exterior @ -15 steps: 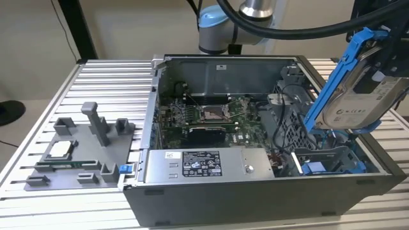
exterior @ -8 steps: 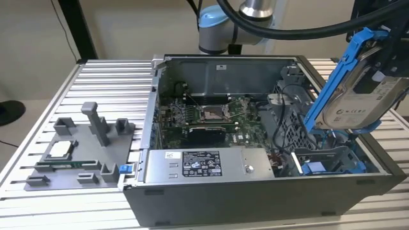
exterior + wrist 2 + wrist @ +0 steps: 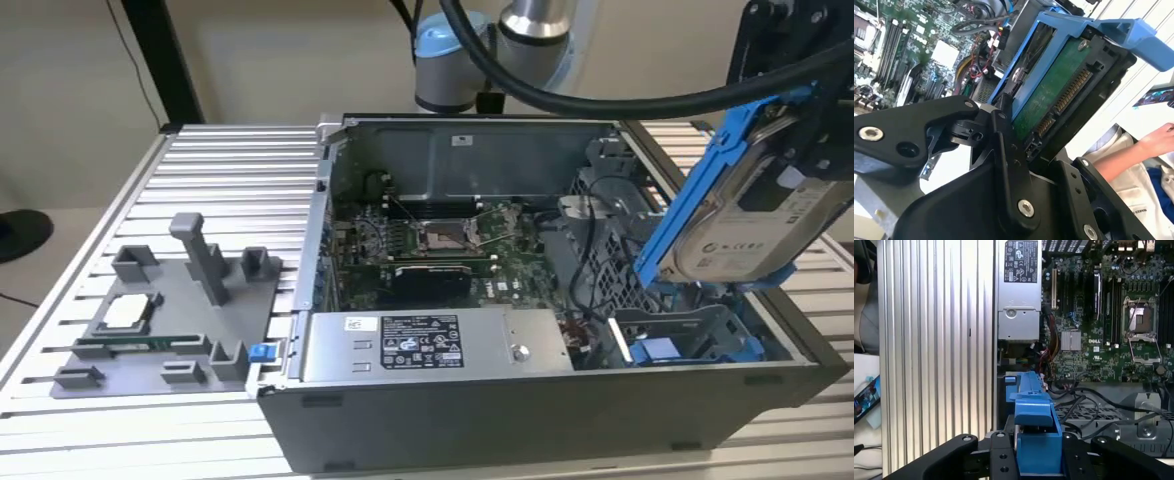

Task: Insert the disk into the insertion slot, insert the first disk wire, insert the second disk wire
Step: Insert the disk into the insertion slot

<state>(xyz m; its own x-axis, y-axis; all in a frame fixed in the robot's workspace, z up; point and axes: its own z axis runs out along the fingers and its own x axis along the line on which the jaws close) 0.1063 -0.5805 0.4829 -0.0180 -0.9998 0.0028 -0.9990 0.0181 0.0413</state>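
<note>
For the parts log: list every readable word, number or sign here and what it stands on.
Label on the power supply: print too small to read.
White label on the disk: print too small to read.
Sticker on the case back wall: too small to read.

A robotics lab or test workshop: an open computer case (image 3: 534, 420) with its circuit board (image 3: 441, 240) bare sits on a ribbed aluminium table (image 3: 227, 170), a robot arm (image 3: 447, 60) stands behind it, a grey parts holder (image 3: 147, 340) lies beside it, all before a plain wall (image 3: 267, 60)
</note>
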